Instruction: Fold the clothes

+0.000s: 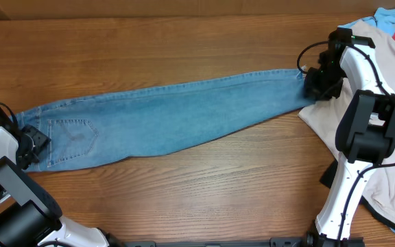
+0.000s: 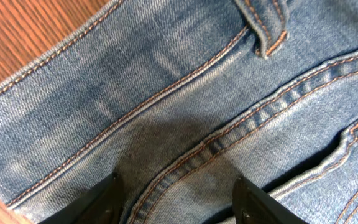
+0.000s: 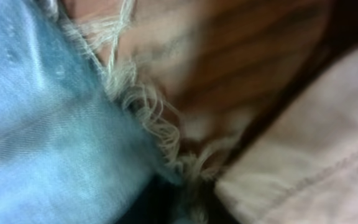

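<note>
I see the jeans (image 1: 170,113) stretched full length across the table (image 1: 184,41), folded lengthwise so one leg lies on the other. The waist end sits at my left gripper (image 1: 34,143) and the frayed hem (image 3: 142,106) at my right gripper (image 1: 315,84). On the left wrist camera both fingers (image 2: 95,202) stand well apart with flat denim beneath and between them: jaws open, nothing pinched. A belt loop (image 2: 266,25) lies ahead of them, and the back pocket (image 1: 70,137) is just beyond the tool. The right wrist view is badly blurred. I make out hem threads right against the tool and the beige garment (image 3: 316,155) beside it, but I cannot tell whether those jaws have closed on the hem
</note>
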Controlling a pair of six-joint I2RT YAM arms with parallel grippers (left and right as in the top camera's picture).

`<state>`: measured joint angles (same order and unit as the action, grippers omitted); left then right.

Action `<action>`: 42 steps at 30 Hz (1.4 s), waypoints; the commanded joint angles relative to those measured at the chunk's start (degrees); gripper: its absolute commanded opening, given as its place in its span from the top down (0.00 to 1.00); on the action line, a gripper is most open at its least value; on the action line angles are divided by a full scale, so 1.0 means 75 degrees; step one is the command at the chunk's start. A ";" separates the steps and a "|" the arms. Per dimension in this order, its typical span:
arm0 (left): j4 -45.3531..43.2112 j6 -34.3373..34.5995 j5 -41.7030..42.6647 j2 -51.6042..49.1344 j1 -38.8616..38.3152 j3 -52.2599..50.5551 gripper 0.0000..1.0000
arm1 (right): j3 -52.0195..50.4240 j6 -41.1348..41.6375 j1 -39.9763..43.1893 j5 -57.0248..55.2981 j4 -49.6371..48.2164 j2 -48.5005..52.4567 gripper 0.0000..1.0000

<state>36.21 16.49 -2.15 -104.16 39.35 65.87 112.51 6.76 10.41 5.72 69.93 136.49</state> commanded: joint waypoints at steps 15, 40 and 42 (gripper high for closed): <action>0.0079 -0.0082 0.0099 -0.0105 -0.0052 -0.0082 0.41 | 0.3191 0.0187 -0.0020 0.0178 0.2005 -0.0589 0.92; 0.0082 -0.0082 0.0102 -0.0105 -0.0052 -0.0082 0.40 | 0.2387 0.0323 -0.0093 0.0003 0.0469 0.0906 0.75; 0.0087 -0.0085 0.0102 -0.0105 -0.0052 -0.0082 0.41 | 0.2384 0.0323 -0.0125 0.0020 0.0388 0.1011 0.75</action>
<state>36.67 16.49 -1.69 -104.16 39.35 65.87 131.07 9.34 10.02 5.93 73.65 142.08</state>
